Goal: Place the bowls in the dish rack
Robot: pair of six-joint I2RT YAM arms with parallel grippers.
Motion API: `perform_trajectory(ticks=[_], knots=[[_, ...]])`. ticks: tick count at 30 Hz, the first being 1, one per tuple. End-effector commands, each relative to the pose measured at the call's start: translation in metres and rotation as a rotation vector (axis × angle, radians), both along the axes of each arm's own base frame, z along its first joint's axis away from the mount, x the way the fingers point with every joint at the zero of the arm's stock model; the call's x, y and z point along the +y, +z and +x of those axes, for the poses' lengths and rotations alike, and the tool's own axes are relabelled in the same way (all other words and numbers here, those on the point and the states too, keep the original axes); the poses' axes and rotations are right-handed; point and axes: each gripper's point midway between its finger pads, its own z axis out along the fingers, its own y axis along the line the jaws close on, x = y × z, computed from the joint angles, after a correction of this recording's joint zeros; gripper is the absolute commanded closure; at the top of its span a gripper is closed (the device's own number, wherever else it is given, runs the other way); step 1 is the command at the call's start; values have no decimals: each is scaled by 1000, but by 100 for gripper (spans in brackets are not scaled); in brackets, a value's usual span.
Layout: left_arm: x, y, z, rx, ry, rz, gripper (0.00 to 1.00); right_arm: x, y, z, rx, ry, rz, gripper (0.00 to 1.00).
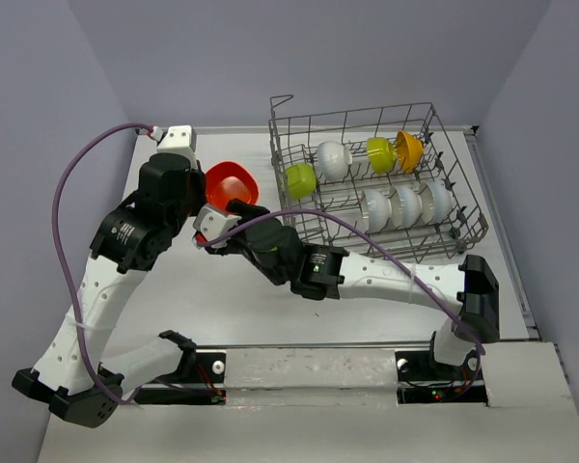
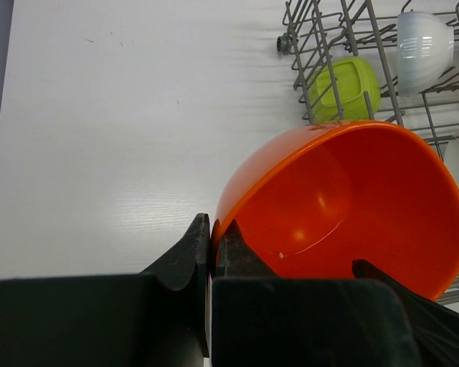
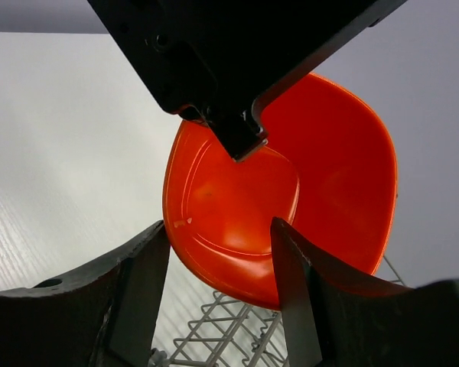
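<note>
A red-orange bowl (image 1: 230, 181) hangs in the air just left of the dish rack (image 1: 454, 236). My left gripper (image 2: 212, 237) is shut on the rim of this bowl (image 2: 352, 206), one finger inside and one outside. In the right wrist view that left finger (image 3: 245, 141) reaches down into the bowl (image 3: 321, 176). My right gripper (image 3: 218, 229) stands open below it, its fingers either side of the bowl's lower edge, the left one at the rim and the right one in front of the hollow. In the top view the right gripper (image 1: 230, 207) sits under the bowl.
The wire rack holds a lime green bowl (image 1: 300, 179), a white bowl (image 1: 333, 159), another lime one (image 1: 381, 151), an orange-yellow one (image 1: 410, 149) and three white ones (image 1: 405, 204) in its front row. A purple cable (image 1: 68, 251) loops beside the left arm. Walls close in on both sides.
</note>
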Motion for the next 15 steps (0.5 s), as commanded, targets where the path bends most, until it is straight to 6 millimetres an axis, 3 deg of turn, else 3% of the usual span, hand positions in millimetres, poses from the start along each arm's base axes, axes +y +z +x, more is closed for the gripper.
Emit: perform_trajectory(ticks=[1,8,15], knots=[[6,49,-7,-145,2,-60,100,-17,10,11,-11,-55,19,40],[3,51,-6,-148,-10,-63,100,-14,6,10,-10,-41,4,62],[-2,67,0,-172,-27,-74,100,-13,6,10,-15,-35,-3,69]])
